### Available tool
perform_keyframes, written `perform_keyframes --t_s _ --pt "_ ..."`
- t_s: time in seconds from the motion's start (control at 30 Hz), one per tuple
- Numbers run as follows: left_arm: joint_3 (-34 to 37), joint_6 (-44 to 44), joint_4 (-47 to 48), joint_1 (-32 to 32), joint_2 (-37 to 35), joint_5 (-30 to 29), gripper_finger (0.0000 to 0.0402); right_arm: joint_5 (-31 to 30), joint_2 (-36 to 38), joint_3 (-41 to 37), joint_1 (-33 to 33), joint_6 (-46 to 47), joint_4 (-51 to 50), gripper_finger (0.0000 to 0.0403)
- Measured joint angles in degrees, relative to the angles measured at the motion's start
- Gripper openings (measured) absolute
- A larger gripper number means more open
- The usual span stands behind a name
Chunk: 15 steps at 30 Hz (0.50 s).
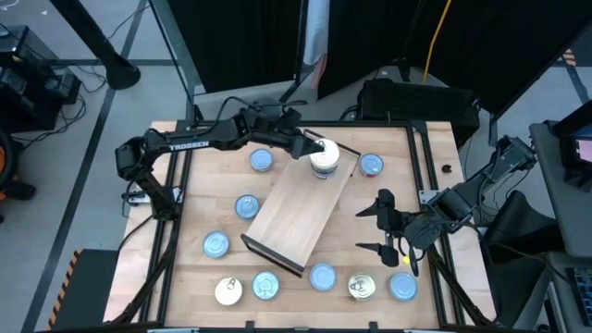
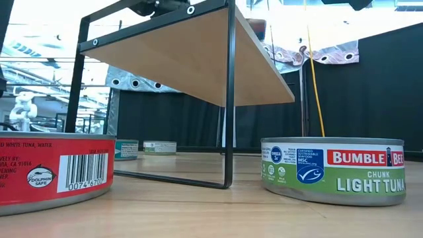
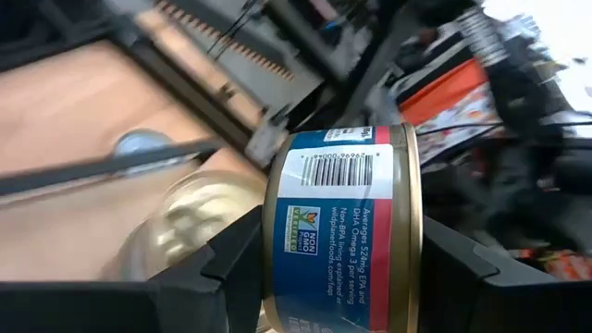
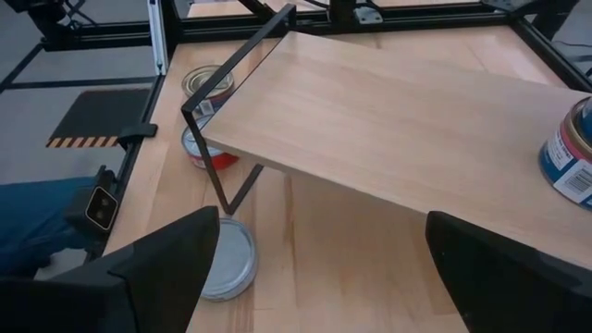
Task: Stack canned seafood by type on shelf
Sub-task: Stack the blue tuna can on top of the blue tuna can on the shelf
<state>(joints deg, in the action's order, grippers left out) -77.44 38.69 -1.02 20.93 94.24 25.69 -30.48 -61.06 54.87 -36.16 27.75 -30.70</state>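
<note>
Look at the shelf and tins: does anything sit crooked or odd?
The shelf lies diagonally across the table rather than square to its edges. One tin stands on it, at its far end, beneath another gripped by the left tool. The other tins lie scattered around it.

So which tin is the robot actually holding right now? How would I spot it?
Find the raised wooden shelf lying slantwise mid-table. At its far end, the left gripper clasps a tin over the board. It is just above the only tin standing on the shelf; all others lie on the tabletop around it.
</note>
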Motion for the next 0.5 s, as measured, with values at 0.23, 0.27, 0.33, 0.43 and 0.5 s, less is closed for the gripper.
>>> perform_keyframes --t_s 0.23,0.27,0.33,0.43,0.5 --pt "-0.1 -0.2 1.7 0.1 -0.1 -0.1 0.0213 0.0 0.0 0.0 0.0 -0.1 0.0 0.0377" --pt "-0.1 -0.3 1.8 0.1 -0.1 -0.1 0.0215 0.0 0.0 0.0 0.0 -0.1 0.0 0.0377" --pt "-0.1 -0.5 1.6 0.3 -0.1 -0.2 0.0217 0.0 0.0 0.0 0.0 -0.1 0.0 0.0377" --pt "-0.1 -0.5 1.4 0.6 -0.1 -0.2 0.0218 0.0 0.0 0.0 0.0 -0.1 0.0 0.0377" --pt "-0.1 -1.0 1.7 0.7 -0.1 -0.8 0.0219 0.0 0.0 0.0 0.0 -0.1 0.0 0.0377"
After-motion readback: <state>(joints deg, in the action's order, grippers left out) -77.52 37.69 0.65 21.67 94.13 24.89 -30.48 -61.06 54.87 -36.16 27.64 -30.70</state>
